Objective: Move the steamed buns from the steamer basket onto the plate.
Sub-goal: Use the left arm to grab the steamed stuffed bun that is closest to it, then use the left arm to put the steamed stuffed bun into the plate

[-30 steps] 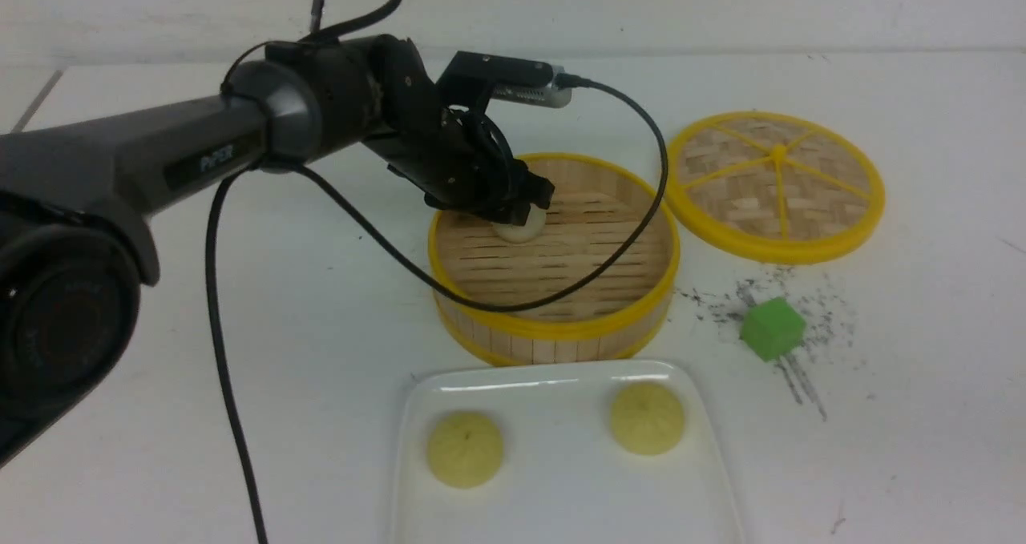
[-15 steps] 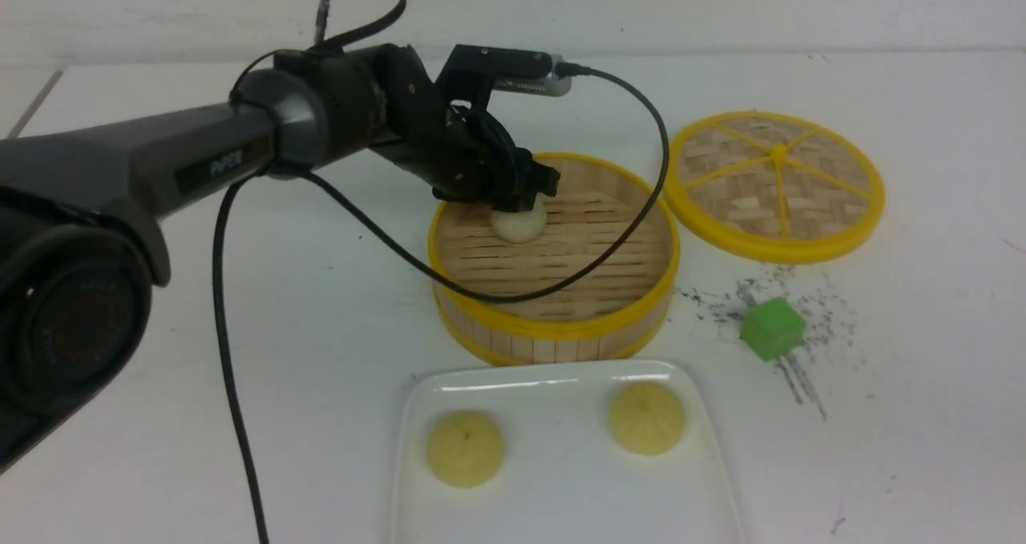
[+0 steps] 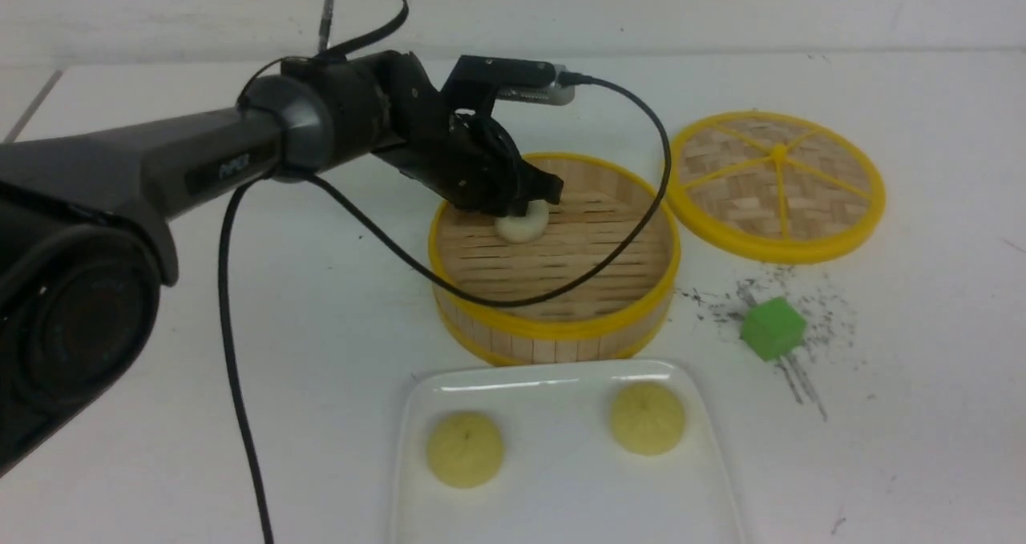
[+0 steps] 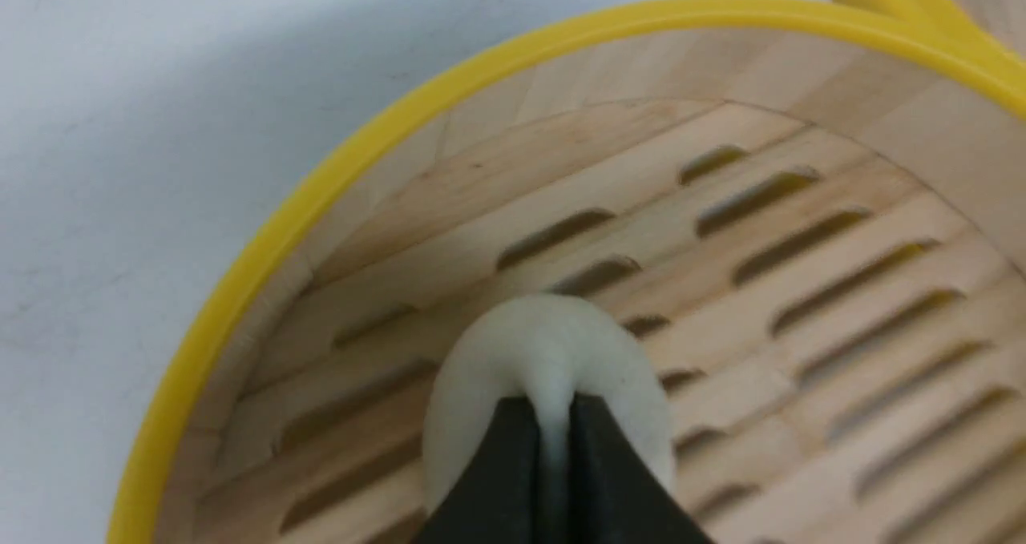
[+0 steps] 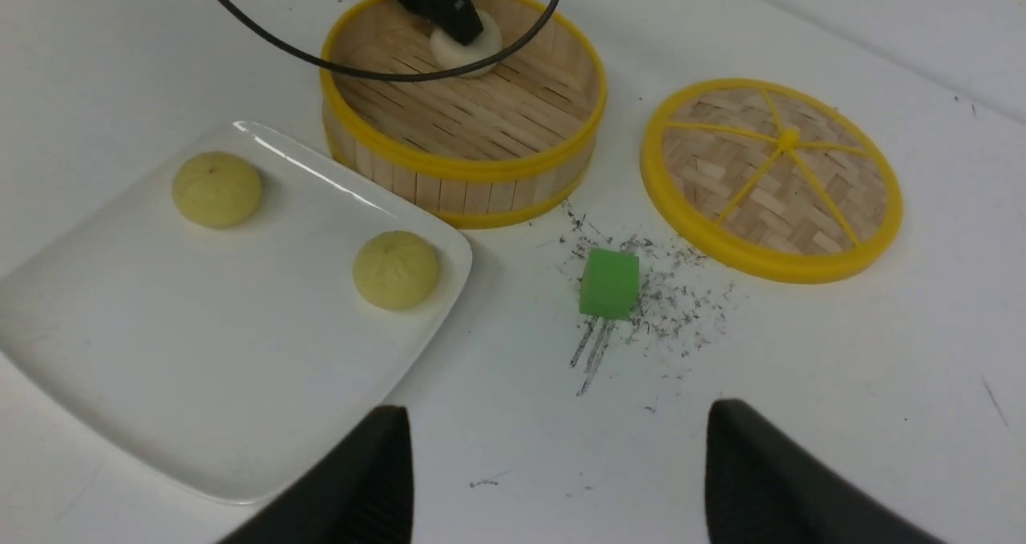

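Writing: one strip of pale lettering (image 3: 232, 166) on the forearm link of the left arm (image 3: 160, 159), too blurred to read with confidence; no other labels seen. Arm pose: left arm reaches in from the robot's left, forearm running low across the table (image 3: 337, 312), wrist bent down over the far-left rim of the steamer basket (image 3: 553, 332); a black cable (image 3: 232, 368) loops off it and sags across the basket mouth. Left gripper (image 3: 529, 203) points down into the basket, fingers drawn nearly together, pinching a thin ridge at the crown of the off-white bun (image 3: 522, 225); the left wrist view shows the pleat squeezed up between the two dark tips. The bun sits dome-up on the slatted floor, near the far-left wall; it is round, so no long axis, though the pinch draws its top into a ridge. Right gripper (image 5: 557, 408) hangs above bare table with its fingers spread wide, holding nothing. Two yellow buns (image 3: 465, 449) lie dome-up on the plate (image 3: 561, 488), well apart, one toward each side. The plate's near edge is out of the front view. Lid (image 3: 776, 183) flat to the right of the basket; green cube (image 3: 772, 328) in front of it.
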Controlling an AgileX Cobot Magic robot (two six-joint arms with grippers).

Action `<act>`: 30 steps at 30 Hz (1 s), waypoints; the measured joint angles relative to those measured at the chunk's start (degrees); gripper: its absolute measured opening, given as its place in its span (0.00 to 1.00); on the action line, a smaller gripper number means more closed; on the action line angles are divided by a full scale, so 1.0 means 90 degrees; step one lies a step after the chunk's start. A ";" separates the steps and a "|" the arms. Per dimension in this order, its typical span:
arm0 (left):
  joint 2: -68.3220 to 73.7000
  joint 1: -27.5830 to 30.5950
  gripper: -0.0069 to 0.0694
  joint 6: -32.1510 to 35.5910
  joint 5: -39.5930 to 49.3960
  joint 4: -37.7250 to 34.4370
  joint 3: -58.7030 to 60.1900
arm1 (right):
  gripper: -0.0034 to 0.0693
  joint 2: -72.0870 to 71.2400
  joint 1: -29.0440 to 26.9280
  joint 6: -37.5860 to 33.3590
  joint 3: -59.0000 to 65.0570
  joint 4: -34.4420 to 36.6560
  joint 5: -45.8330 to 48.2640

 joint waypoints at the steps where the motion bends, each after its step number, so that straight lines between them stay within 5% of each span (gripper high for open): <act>1: -0.0142 0.0000 0.12 0.0047 0.0156 0.0023 0.0014 | 0.71 0.0000 0.0000 -0.0005 0.0000 0.0018 -0.0019; 14: -0.2943 0.0000 0.12 0.0106 0.1226 0.0157 0.0016 | 0.70 0.0000 0.0000 -0.0016 0.0000 0.0214 -0.0229; 21: -0.4236 0.0000 0.13 -0.0448 0.3417 0.0575 0.0072 | 0.70 0.0000 0.0000 -0.0018 0.0000 0.0222 -0.0261; 30: -0.4769 -0.0018 0.13 -0.0382 0.4462 -0.0755 0.2348 | 0.70 0.0000 0.0000 -0.0031 0.0000 0.0232 -0.0362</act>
